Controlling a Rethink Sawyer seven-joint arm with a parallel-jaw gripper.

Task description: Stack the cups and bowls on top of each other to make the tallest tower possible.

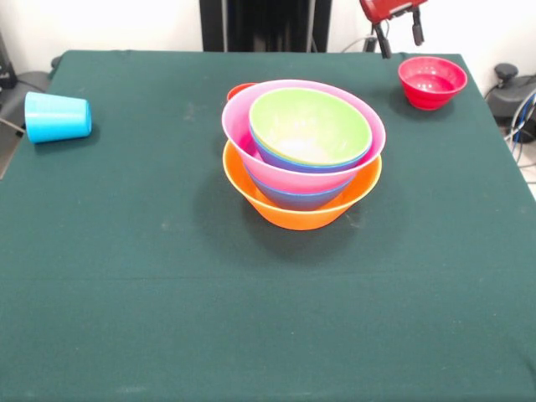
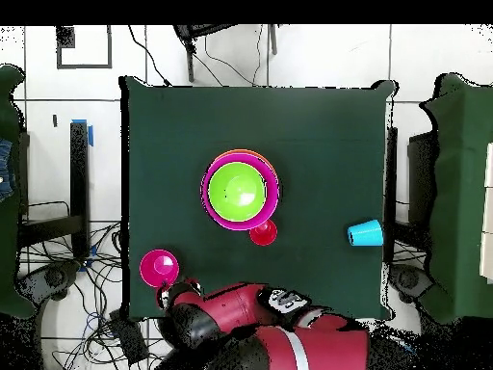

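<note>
The tower (image 1: 301,159) stands mid-table: the big orange bowl (image 1: 295,211) at the base, then a blue bowl, the pink bowl (image 1: 251,138), another blue rim and the lime green bowl (image 1: 308,126) on top. It also shows in the overhead view (image 2: 240,190). A red cup (image 1: 238,89) stands just behind it, mostly hidden; it shows in the overhead view (image 2: 263,232). The light blue cup (image 1: 57,116) lies on its side at the left edge. The small red bowl (image 1: 431,81) sits at the far right. My gripper (image 1: 399,35) hangs open and empty just above and behind it. The lime green cup is out of view.
The dark green cloth-covered table (image 1: 167,276) fills the view. My red arm (image 2: 260,328) reaches along the robot-side edge toward the small red bowl (image 2: 158,267). Cables and dark equipment lie beyond the table's right side (image 1: 511,92).
</note>
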